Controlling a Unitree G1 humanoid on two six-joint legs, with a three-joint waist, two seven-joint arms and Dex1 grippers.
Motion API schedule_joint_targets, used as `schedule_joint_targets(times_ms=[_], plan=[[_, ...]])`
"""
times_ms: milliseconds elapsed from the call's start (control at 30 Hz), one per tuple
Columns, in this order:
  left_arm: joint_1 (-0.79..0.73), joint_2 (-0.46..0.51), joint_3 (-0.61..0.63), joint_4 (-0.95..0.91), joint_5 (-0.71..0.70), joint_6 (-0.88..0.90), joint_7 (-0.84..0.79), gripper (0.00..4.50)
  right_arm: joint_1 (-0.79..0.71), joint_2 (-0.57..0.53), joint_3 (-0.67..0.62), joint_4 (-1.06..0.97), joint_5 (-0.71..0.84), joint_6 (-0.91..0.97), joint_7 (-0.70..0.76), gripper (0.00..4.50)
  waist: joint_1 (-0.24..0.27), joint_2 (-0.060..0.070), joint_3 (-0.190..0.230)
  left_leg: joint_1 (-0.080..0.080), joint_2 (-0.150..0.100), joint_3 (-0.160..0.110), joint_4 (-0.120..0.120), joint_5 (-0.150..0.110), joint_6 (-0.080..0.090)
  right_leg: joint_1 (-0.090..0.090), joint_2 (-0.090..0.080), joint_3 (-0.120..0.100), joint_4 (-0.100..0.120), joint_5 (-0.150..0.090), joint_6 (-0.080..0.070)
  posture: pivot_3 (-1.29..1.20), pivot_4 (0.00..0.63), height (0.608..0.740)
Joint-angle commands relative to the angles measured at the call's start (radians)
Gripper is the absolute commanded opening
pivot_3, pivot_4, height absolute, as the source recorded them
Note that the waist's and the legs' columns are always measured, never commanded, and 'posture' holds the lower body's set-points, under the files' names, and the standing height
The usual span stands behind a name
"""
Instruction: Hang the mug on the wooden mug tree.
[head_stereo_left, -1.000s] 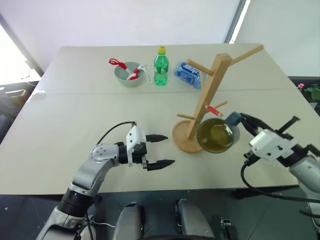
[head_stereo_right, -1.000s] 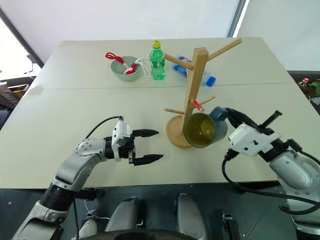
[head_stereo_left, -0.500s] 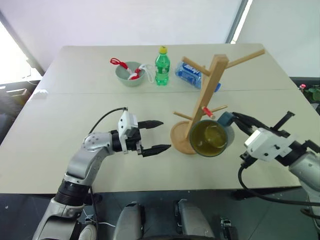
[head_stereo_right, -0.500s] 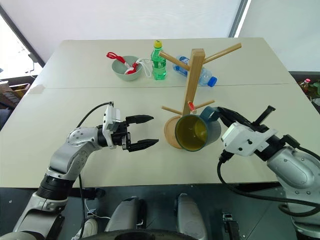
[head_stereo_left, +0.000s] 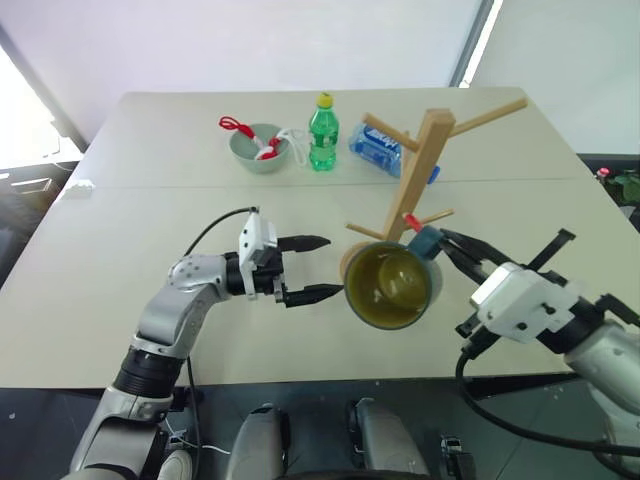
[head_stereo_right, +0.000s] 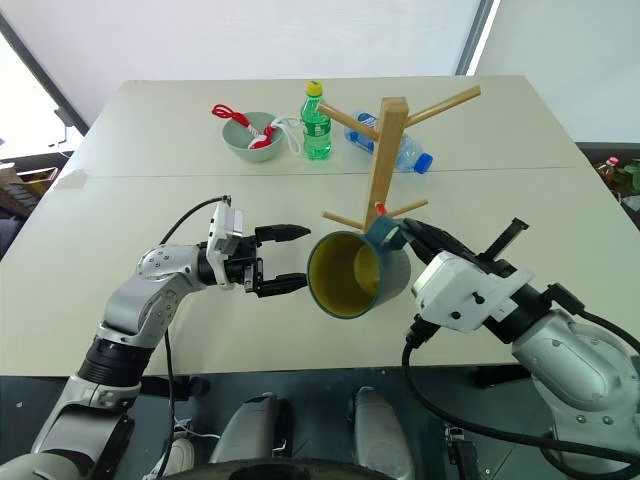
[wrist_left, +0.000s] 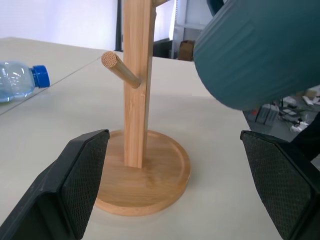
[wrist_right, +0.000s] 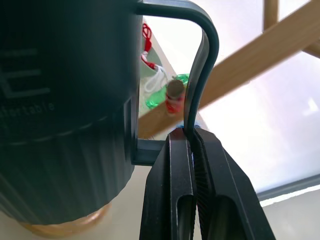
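While the left claw (head_stereo_left: 308, 268) gapes wide facing the tree (head_stereo_left: 415, 185), the right claw (wrist_right: 190, 142) pinches the mug (head_stereo_left: 390, 287) by its handle.

Silver-grey jointed arms (head_stereo_left: 175, 320), white wrist housings (head_stereo_right: 455, 295), black ribbed fingers (wrist_left: 85, 175), black cables looping (head_stereo_left: 215, 228)
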Motion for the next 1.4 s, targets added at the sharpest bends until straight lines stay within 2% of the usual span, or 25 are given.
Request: schedule_joint_targets(times_ms=[33, 467, 1167, 1267, 1400], plan=[[-0.017, 0.011, 0.028, -0.045, -0.034, 0.014, -0.005, 4.5, -0.024, 0.008, 0.023, -0.033, 0.005, 0.036, -0.022, 0.03, 0.0, 0.0, 0.0, 0.0, 0.0, 0.0, 0.0, 0.0, 0.0, 0.0, 0.0, 0.0, 0.0, 0.0, 0.0, 0.0, 0.15, 0.74], [-0.074, 0.051, 0.11, -0.156, -0.242, 0.209, -0.009, 4.5, -0.061, 0.021, 0.067, -0.033, -0.004, 0.146, -0.052, 0.03, -0.003, 0.0, 0.0, 0.0, 0.0, 0.0, 0.0, 0.0, 0.0, 0.0, 0.0, 0.0, 0.0, 0.0, 0.0, 0.0, 0.15, 0.74], [-0.083, 0.08, 0.126, -0.211, -0.294, 0.258, 0.001, 4.5, -0.118, 0.018, 0.081, -0.029, 0.008, 0.244, -0.051, 0.03, -0.001, -0.001, 0.001, 0.0, 0.0, 0.0, 0.0, 0.0, 0.0, 0.0, 0.0, 0.0, 0.0, 0.0, 0.0, 0.0, 0.15, 0.74], [-0.083, 0.077, 0.125, -0.209, -0.291, 0.255, 0.002, 4.5, -0.127, 0.015, 0.083, -0.027, -0.001, 0.246, -0.058, 0.92, -0.001, -0.001, 0.001, 0.0, 0.0, 0.0, 0.0, 0.0, 0.0, 0.0, 0.0, 0.0, 0.0, 0.0, 0.0, 0.0, 0.15, 0.74], [-0.085, 0.075, 0.122, -0.201, -0.287, 0.25, -0.001, 4.5, -0.137, 0.009, 0.079, -0.03, -0.004, 0.252, -0.059, 2.97, -0.001, -0.001, 0.001, 0.0, 0.0, 0.0, 0.0, 0.0, 0.0, 0.0, 0.0, 0.0, 0.0, 0.0, 0.0, 0.0, 0.15, 0.74]])
